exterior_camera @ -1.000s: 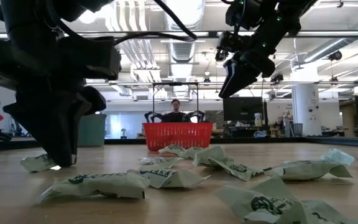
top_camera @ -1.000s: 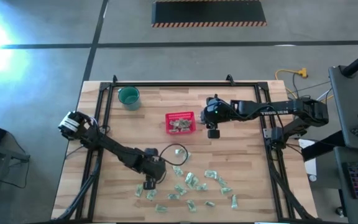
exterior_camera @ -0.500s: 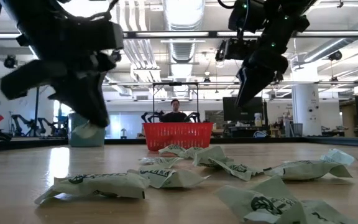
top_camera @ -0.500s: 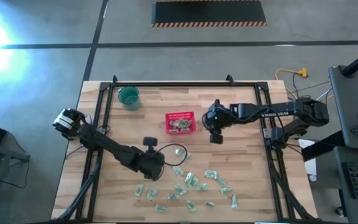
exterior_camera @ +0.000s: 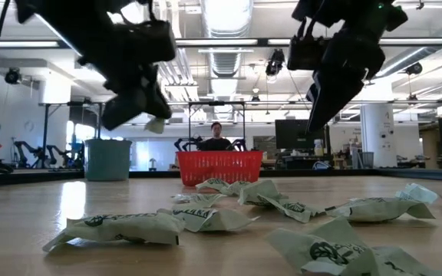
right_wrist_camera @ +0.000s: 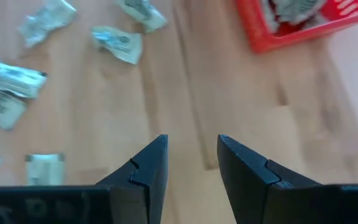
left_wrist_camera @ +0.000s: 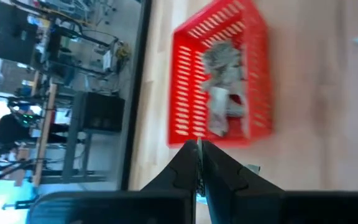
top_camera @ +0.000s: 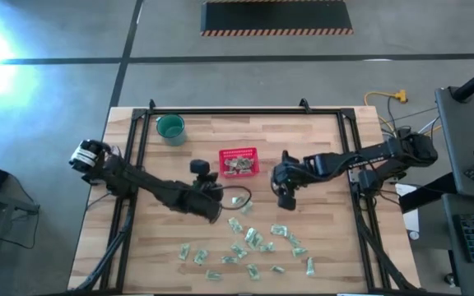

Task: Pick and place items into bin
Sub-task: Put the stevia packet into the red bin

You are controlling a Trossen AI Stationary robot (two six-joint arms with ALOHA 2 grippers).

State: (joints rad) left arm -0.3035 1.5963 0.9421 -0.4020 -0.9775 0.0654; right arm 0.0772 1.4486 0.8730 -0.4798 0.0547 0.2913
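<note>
The bin (top_camera: 239,161) sits just ahead of the left tool (top_camera: 206,186) and already holds several packets. That tool is closed tight on one packet (exterior_camera: 156,123), carried above the table (top_camera: 319,247). We judge transport under way; next, centre over the bin, then release. The right tool (right_wrist_camera: 190,163) hangs open, empty, near the loose packets (top_camera: 257,240).

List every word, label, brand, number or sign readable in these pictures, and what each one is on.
Nothing can be read for certain.
Wrapped packets: dark round mark and print, too blurred to read.
Right arm: pale lettering along the link, too small to read.
Red basket: no text visible.
Teal cup: no text visible.
Striped hazard edging on the floor mat: a marking only, no words.
</note>
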